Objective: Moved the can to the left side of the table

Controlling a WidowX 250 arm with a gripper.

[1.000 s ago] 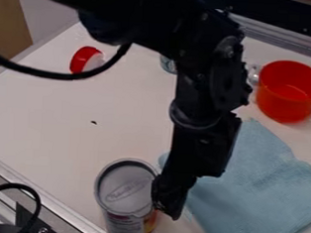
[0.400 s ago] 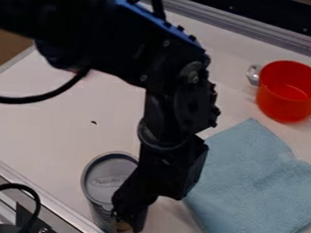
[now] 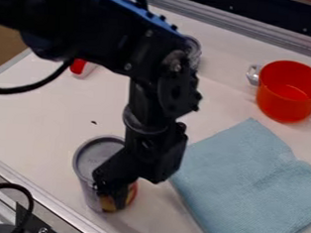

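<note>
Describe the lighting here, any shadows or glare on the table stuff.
Camera view: soft light on the table, a faint shadow near the base of the can, a small glint on the red cup's metal handle.

And there was the can [image 3: 93, 157], grey across the lid, with touches of yellow and red lower down its side! Black, all of it, on the gripper [image 3: 111, 194]; black again on the arm [image 3: 90, 40], but with a streak of blue along the top edge! The cloth [image 3: 247, 186] came in pale blue, finely textured all over. Then the cup [image 3: 288, 106], blazing orange-red, its handle [image 3: 254, 74] silvery! White for the table [image 3: 39, 111], brown for the panel [image 3: 3, 44], black for the cable [image 3: 30, 90]!
</note>
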